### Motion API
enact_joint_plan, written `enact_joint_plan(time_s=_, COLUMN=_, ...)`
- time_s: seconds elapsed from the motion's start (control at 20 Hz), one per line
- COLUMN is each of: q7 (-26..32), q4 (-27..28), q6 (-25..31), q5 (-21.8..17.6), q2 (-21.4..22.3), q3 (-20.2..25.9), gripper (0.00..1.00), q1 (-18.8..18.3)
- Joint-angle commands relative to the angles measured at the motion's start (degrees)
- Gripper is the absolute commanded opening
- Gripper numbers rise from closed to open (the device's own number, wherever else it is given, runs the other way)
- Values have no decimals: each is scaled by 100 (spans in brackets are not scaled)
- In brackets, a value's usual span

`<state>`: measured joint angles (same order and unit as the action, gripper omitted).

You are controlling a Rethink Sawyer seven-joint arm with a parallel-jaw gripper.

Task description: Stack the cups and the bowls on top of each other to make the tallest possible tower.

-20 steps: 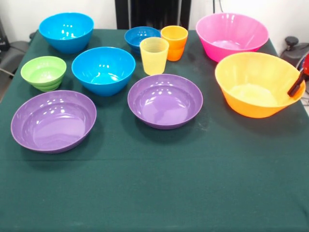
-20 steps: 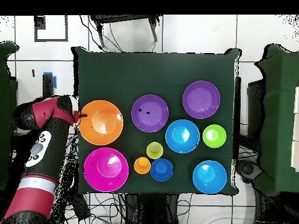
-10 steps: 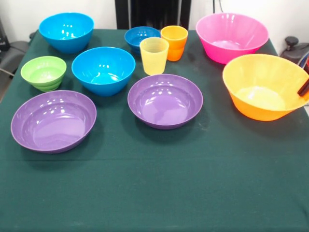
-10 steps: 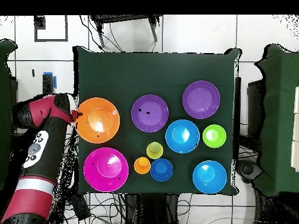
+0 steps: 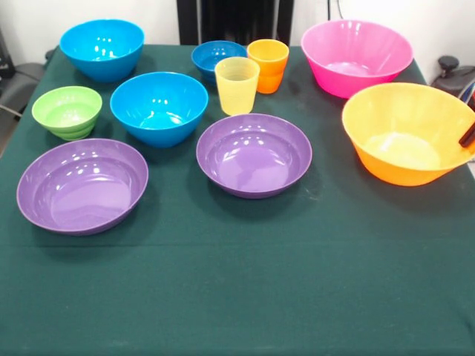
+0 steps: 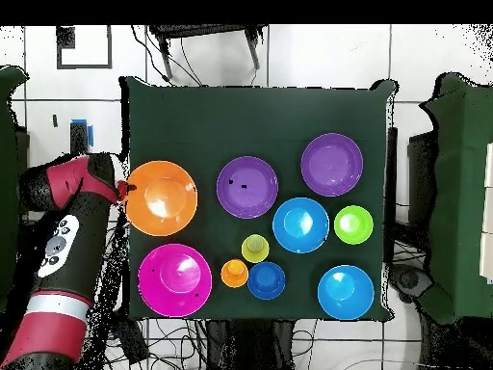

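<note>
All bowls and cups stand apart and upright on the green cloth. The large yellow-orange bowl (image 5: 401, 133) (image 6: 162, 198) sits at the table's edge with its rim held in my gripper (image 5: 468, 135) (image 6: 123, 191), which is shut on it. The pink bowl (image 5: 356, 52) (image 6: 174, 279) is next to it. Two purple bowls (image 5: 254, 154) (image 5: 82, 185), two bright blue bowls (image 5: 159, 105) (image 5: 102, 46), the green bowl (image 5: 67, 110) and the dark blue bowl (image 5: 217, 55) fill the rest. The yellow cup (image 5: 237, 84) and the orange cup (image 5: 268, 63) stand together.
My red arm (image 6: 67, 251) lies beside the table, outside its edge, in the overhead view. The table's green cloth (image 5: 245, 282) stretches wide in front of the purple bowls. A black object (image 5: 449, 63) stands off the table past the pink bowl.
My gripper has pulled the yellow-orange bowl toward the table's edge, rightward in the front view. Since half a second ago it has barely shifted. Nothing else moved.
</note>
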<state>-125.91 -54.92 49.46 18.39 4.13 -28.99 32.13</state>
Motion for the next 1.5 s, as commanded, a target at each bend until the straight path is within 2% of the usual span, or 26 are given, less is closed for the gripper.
enact_joint_plan(time_s=0.05, q7=-383, q4=-53, q6=177, q5=-24, q2=-132, q3=855, gripper=0, q1=-252)
enact_joint_plan(time_s=0.25, q7=-26, q4=-266, q6=43, q5=-17, q2=130, q3=1114, gripper=0, q1=-381)
enact_joint_plan(time_s=0.5, q7=286, q4=129, q6=199, q5=-240, q2=249, q3=1021, gripper=0, q1=-530)
enact_joint_plan(time_s=0.65, q7=594, q4=179, q6=249, q5=-181, q2=422, q3=1256, gripper=0, q1=-732)
enact_joint_plan(time_s=0.8, q7=943, q4=164, q6=277, q5=-66, q2=611, q3=1660, gripper=0, q1=-987)
enact_joint_plan(time_s=1.2, q7=1575, q4=236, q6=982, q5=146, q2=988, q3=2930, gripper=0, q1=-1719)
enact_joint_plan(time_s=1.5, q7=2017, q4=-178, q6=852, q5=467, q2=1052, q3=4102, gripper=0, q1=-2467)
